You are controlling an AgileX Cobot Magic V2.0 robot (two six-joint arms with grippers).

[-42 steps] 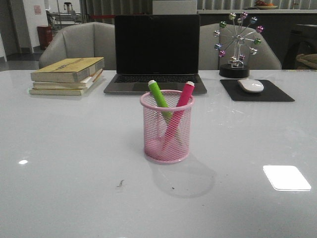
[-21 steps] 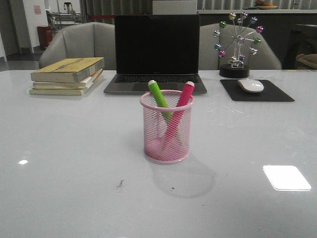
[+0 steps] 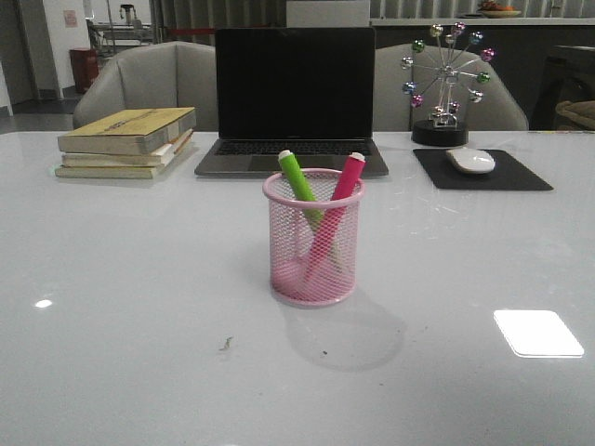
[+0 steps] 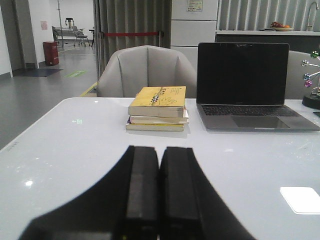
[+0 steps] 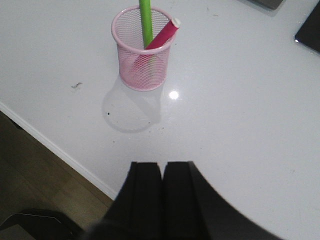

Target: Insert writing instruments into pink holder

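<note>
The pink mesh holder (image 3: 313, 269) stands upright mid-table, also in the right wrist view as the holder (image 5: 142, 62). Inside it lean the lime green marker (image 3: 299, 183) and the magenta marker (image 3: 342, 190), their whitish ends sticking out above the rim; the green marker (image 5: 145, 22) and magenta marker (image 5: 162, 36) show from above too. My right gripper (image 5: 162, 165) is shut and empty, hanging near the table's front edge, well apart from the cup. My left gripper (image 4: 159, 150) is shut on nothing, well above the table's left side. Neither arm appears in the front view.
A laptop (image 3: 294, 98) stands behind the cup, a stack of books (image 3: 127, 141) at the back left, a mouse (image 3: 470, 160) on a black pad (image 3: 525, 177) and a ball-wheel ornament (image 3: 444, 82) at the back right. The table edge (image 5: 55, 147) runs beside my right gripper.
</note>
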